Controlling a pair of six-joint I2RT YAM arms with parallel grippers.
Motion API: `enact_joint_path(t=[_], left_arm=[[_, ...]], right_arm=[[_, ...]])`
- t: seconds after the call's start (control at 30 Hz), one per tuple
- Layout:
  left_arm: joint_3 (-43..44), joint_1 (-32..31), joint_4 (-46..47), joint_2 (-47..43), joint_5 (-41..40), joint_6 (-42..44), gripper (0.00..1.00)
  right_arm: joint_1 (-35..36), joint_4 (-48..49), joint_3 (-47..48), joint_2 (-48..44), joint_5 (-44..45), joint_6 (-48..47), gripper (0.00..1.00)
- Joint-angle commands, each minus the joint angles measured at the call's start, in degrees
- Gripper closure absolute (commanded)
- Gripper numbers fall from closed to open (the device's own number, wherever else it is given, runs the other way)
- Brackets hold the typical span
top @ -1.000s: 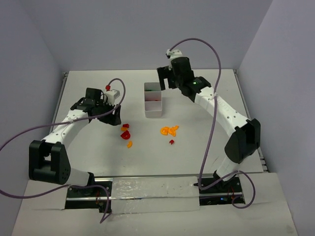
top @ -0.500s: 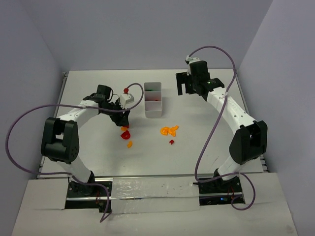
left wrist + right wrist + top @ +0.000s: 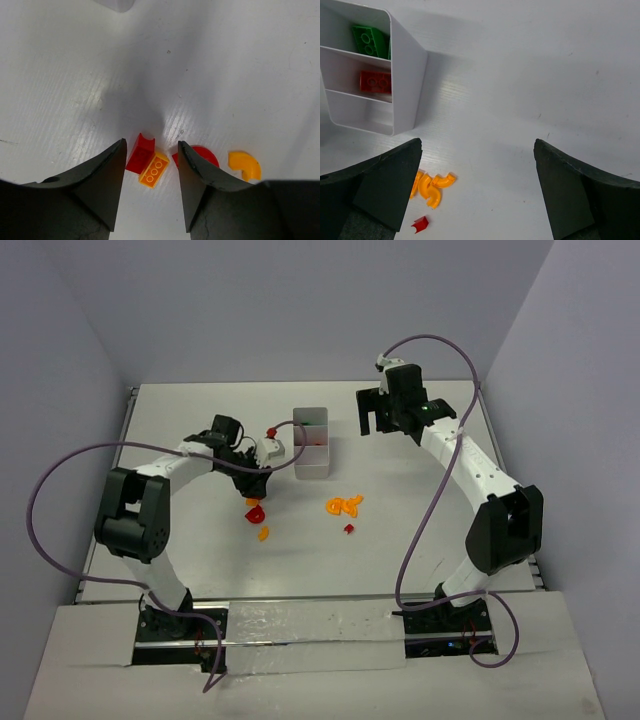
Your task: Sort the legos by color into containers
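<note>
In the left wrist view a red lego (image 3: 140, 153) and an orange studded lego (image 3: 154, 170) lie side by side on the table between the fingers of my left gripper (image 3: 151, 145). It is open, and neither finger touches them. A red round piece (image 3: 209, 154) is partly hidden behind the right finger, with an orange curved piece (image 3: 245, 165) beyond it. The containers form a white tray (image 3: 311, 472); one compartment holds a green lego (image 3: 370, 40) and the middle one a red lego (image 3: 376, 81). My right gripper (image 3: 477, 142) hangs wide open to the right of the tray.
A cluster of orange curved pieces (image 3: 432, 187) and a small red piece (image 3: 421, 224) lie on the table below the tray. In the top view they lie at mid table (image 3: 345, 505). Purple cables loop above both arms. Walls close the table's sides and back.
My left gripper has swung right toward the tray, come down over the red and orange legos, and narrowed its jaws. My right gripper moved right, away from above the tray, then held still.
</note>
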Motion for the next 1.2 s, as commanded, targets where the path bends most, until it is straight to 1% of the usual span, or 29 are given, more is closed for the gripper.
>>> enact_joint_path(t=[0.0, 0.23, 0.5, 0.6, 0.73, 0.8, 0.83, 0.87, 0.97, 1.0, 1.03, 1.17], left_arm=[[-0.4, -0.5, 2.2, 1.3, -1.5, 1.2, 0.48], [-1.4, -1.0, 3.8, 2.2, -4.6, 1.5, 0.53], [-3.3, -1.0, 4.8, 2.1, -6.3, 2.6, 0.56], [-4.3, -1.0, 5.6, 1.8, -7.0, 3.0, 0.61], [-4.4, -1.0, 6.6, 1.6, -7.2, 2.6, 0.66], [-4.1, -1.0, 6.7, 1.5, -7.0, 2.3, 0.71], [-3.5, -0.9, 6.5, 1.5, -6.7, 2.0, 0.75], [-3.2, -1.0, 6.2, 1.5, -6.3, 1.9, 0.75], [-2.0, -1.0, 5.4, 1.0, -4.5, 1.1, 0.90], [-1.4, -1.0, 5.1, 0.6, -4.3, 0.4, 0.96], [-0.6, -1.0, 4.6, 0.2, -3.9, -0.2, 0.99], [3.6, -1.0, 4.3, -3.1, -0.8, -5.5, 1.00]], right_arm=[[-0.4, -0.1, 1.4, -1.7, -0.8, 0.7, 0.00], [-0.5, -0.3, 1.3, -1.5, -0.9, 0.5, 0.00], [-0.9, -0.3, 1.4, -1.0, -1.3, 0.6, 0.00], [-0.9, -0.2, 1.3, -0.8, -1.6, 0.7, 0.00], [-0.9, -0.2, 1.1, -0.7, -1.7, 0.9, 0.00], [-1.0, -0.2, 1.1, -0.7, -1.8, 0.9, 0.00], [-1.0, -0.2, 1.1, -0.7, -1.9, 0.9, 0.00], [-1.0, -0.2, 1.1, -0.7, -1.9, 0.8, 0.00], [-1.0, 0.0, 0.7, -0.8, -1.9, 0.8, 0.00], [-0.9, -0.1, 0.5, -1.0, -1.9, 0.7, 0.00], [-1.0, 0.0, 0.4, -1.0, -1.9, 0.8, 0.00], [-1.1, -0.1, 0.1, -1.5, -2.1, 0.7, 0.00]])
